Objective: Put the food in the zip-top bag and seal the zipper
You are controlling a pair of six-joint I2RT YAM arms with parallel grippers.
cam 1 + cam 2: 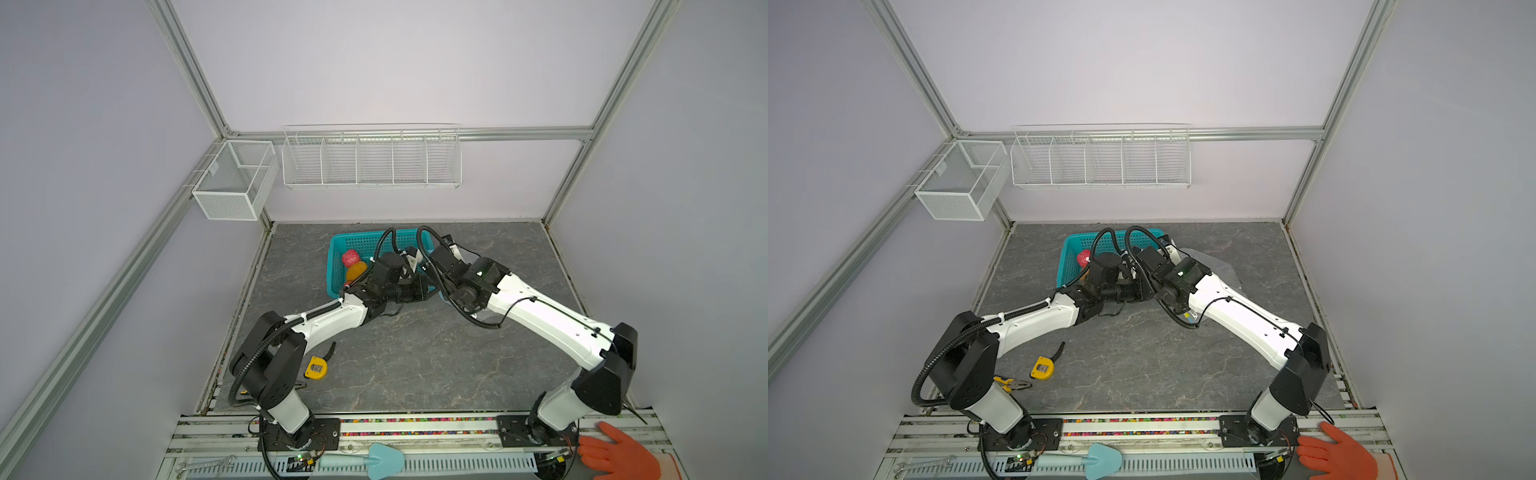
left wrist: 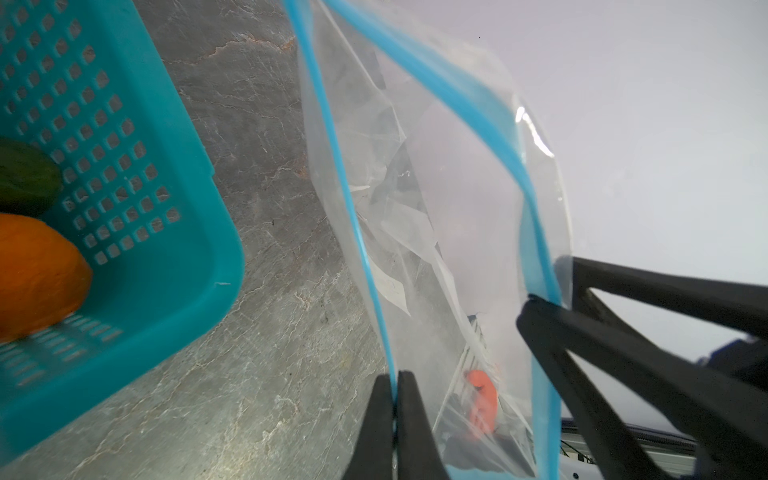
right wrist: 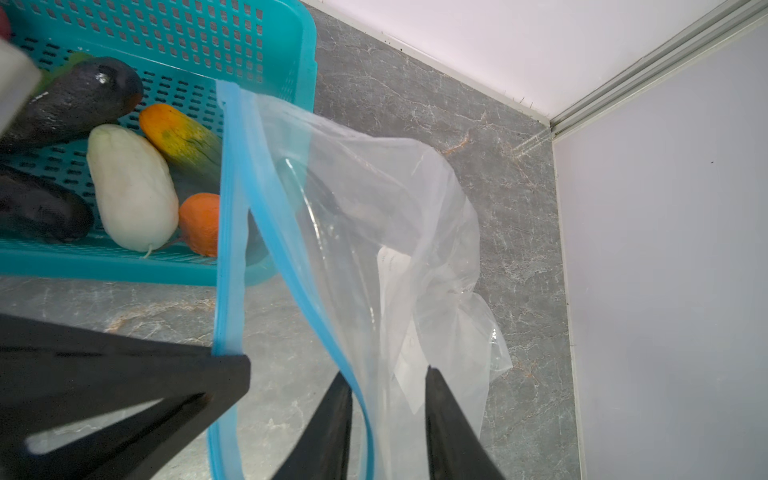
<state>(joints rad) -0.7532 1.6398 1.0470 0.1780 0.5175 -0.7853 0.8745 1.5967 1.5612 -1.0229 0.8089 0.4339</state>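
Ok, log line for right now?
left gripper: shut on zipper | right gripper: open around zip-top bag lip | food: seen in basket

The basket (image 1: 357,243) sits mid-back on the table (image 1: 415,365), food (image 3: 131,187) in it; the bag (image 3: 353,187) is just right of it, the tape measure (image 1: 316,368) near the front left

The left arm (image 1: 332,320) and right arm (image 1: 540,320) meet over the teal basket (image 1: 361,241) at its near right corner, leaving its left side reachable from above. Just right of the basket, the zip-top bag (image 3: 374,199) gapes between its zipper (image 3: 230,208) edges, the left gripper (image 2: 395,376) and right gripper (image 3: 387,374) crowding the rim. In front of the basket the tabletop (image 1: 415,365) is open, a tape measure (image 1: 316,368) lying off left.
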